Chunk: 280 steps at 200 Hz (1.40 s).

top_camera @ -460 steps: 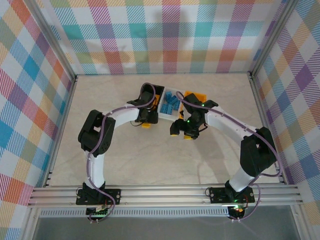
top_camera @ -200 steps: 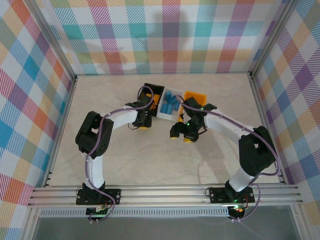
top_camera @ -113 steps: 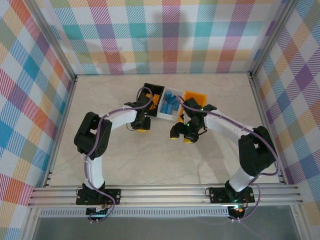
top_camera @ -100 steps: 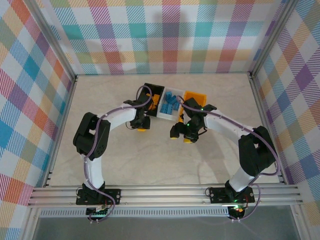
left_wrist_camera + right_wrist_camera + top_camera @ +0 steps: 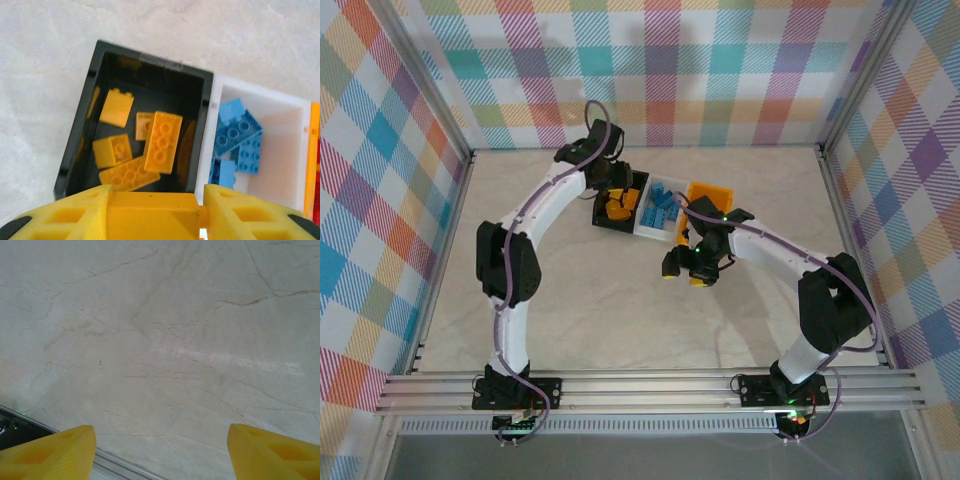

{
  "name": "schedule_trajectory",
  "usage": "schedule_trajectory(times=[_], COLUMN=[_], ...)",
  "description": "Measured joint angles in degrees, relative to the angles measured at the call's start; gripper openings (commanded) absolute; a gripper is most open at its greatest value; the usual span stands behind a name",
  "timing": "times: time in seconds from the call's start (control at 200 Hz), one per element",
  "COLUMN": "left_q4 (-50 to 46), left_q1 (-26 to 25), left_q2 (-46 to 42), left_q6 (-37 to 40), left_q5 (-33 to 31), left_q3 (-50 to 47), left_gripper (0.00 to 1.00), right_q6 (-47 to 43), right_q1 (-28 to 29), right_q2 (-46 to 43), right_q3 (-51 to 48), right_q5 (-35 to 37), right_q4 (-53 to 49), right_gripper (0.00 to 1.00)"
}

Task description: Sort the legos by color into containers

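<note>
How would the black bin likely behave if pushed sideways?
The black bin looks like thin rigid plastic holding a few small bricks, so it is probably light and apt to slide on the smooth table rather than tip. It sits against the white bin, so a push that way would likely shove both.

My bench (image 5: pixel 620 320) is a pale slab patterned like marble, with thin brownish veins running across it, and it reaches from the metal rail at my near edge to the chequered wall at the back. Three small open bins stand directly on it toward the far side, in a row set slightly askew to the back edge. The black bin (image 5: pixel 82 120) is on the left. The white bin (image 5: pixel 282 160) stands against its right wall, and the orange bin (image 5: pixel 712 191) sits just beside the white one.
</note>
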Motion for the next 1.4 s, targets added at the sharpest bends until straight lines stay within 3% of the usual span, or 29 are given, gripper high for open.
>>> schedule_trajectory(times=[0.16, 0.33, 0.595, 0.96, 1.1, 1.24, 1.315, 1.355, 1.4], left_q4=[-2.5, -4.6, -5.5, -5.9, -6.2, -5.5, -5.0, -4.5, -3.9], left_q1=[0.2, 0.7, 2.1, 2.2, 2.2, 2.2, 2.2, 2.2, 2.2], left_q2=[10.7, 17.6, 18.9, 18.4, 13.9, 3.0, -5.2, -9.6, -14.6], left_q6=[0.0, 0.0, -0.5, -1.0, -1.2, -1.1, -0.2, 0.0, 0.3], left_q5=[0.0, 0.0, 0.0, 0.7, 1.6, 3.7, 5.3, 6.0, 7.0], left_q3=[11.1, 15.2, 16.6, 16.8, 14.2, 5.9, -1.5, -5.7, -10.7], left_gripper=[0.47, 0.48, 0.6, 0.62, 0.63, 0.67, 0.8, 0.99, 1.0], right_q6=[-0.2, -0.2, -0.2, -0.2, -0.1, 0.4, 0.7, 0.9, 0.9], right_q1=[0.0, 0.0, 0.0, 0.0, 0.0, 0.0, 0.0, 0.0, 0.0], right_q2=[-1.0, -2.6, -3.3, -3.3, -3.3, -3.3, -3.6, -4.1, -5.1], right_q3=[0.4, 0.4, 0.3, 0.3, 0.5, 0.6, 0.6, 0.6, 0.6], right_q5=[1.0, 1.5, 2.0, 1.9, 1.8, 1.7, 2.1, 2.5, 3.1], right_q4=[-1.6, -2.6, -2.7, -2.7, -2.2, -1.3, -0.9, -0.8, -0.7], right_gripper=[0.71, 0.71, 0.71, 0.71, 0.72, 0.72, 0.72, 0.73, 0.73])
